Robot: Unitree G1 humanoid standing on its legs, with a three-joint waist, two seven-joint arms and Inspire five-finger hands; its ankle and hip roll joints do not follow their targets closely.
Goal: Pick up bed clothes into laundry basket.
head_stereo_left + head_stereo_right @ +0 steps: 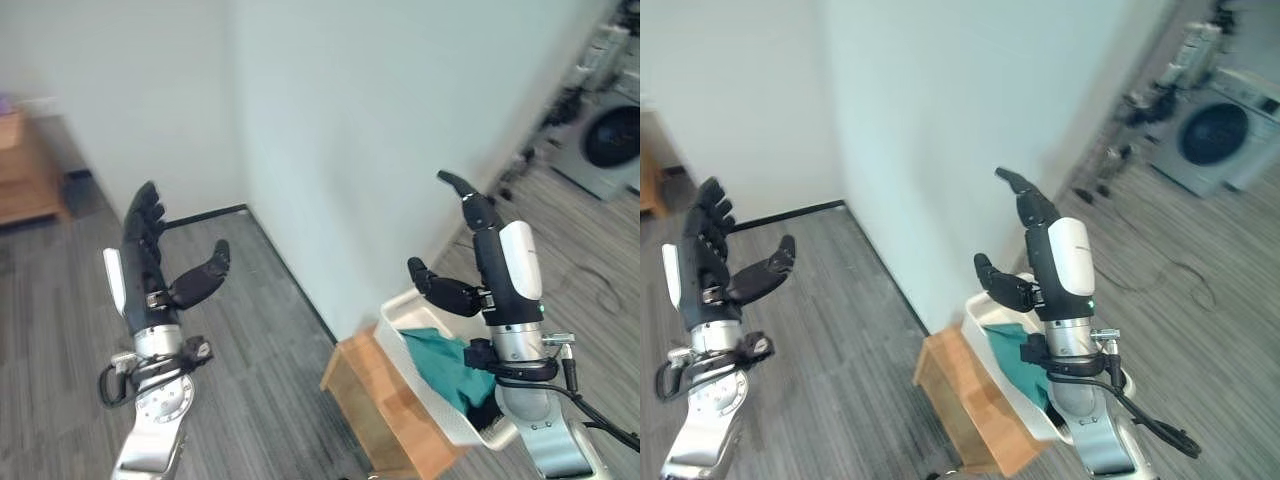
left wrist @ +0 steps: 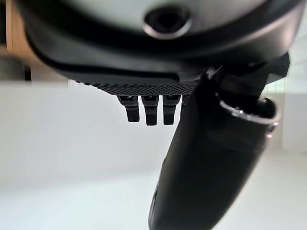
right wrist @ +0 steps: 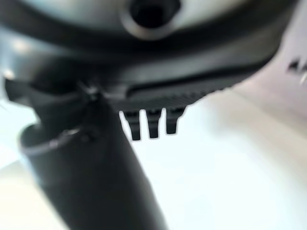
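Your right hand (image 1: 505, 265), fingers spread and empty, is raised above the white laundry basket (image 1: 430, 395); teal clothes (image 1: 450, 362) lie inside it. Left hand (image 1: 150, 270) likewise spread.

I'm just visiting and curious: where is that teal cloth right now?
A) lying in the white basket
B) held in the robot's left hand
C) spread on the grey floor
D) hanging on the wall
A: the teal cloth lies inside the white basket beside the wooden stand, while the left hand and right hand are raised, open and empty.
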